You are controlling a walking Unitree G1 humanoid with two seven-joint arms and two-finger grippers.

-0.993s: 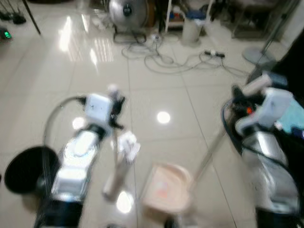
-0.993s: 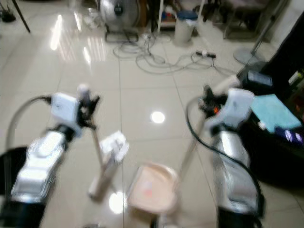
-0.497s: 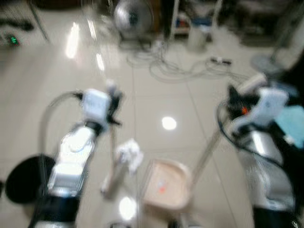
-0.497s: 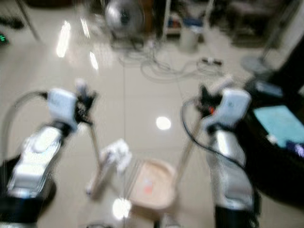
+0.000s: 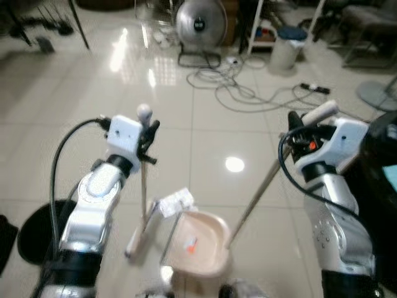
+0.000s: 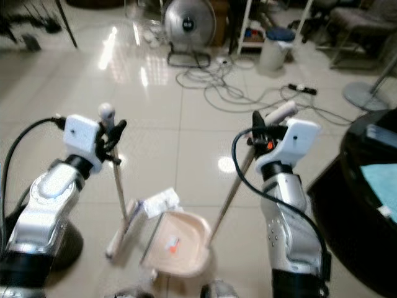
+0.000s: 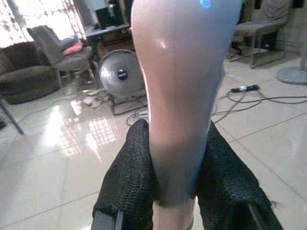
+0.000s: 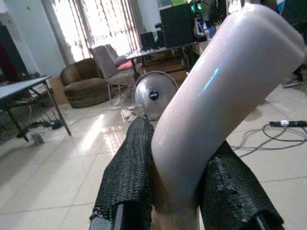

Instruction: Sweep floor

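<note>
Left gripper [image 5: 147, 131] fingers clamp the broom handle [image 5: 144, 180]; right gripper [image 5: 291, 126] fingers clamp the dustpan handle [image 5: 257, 194].

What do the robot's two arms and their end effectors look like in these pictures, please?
Both arms are shiny silver with rounded segments and a white boxy wrist block. A black cable loops from each wrist. The right wrist carries a small orange-red mark. The left end effector and right end effector each have two long black fingers with a coarse, woven-looking surface.
</note>
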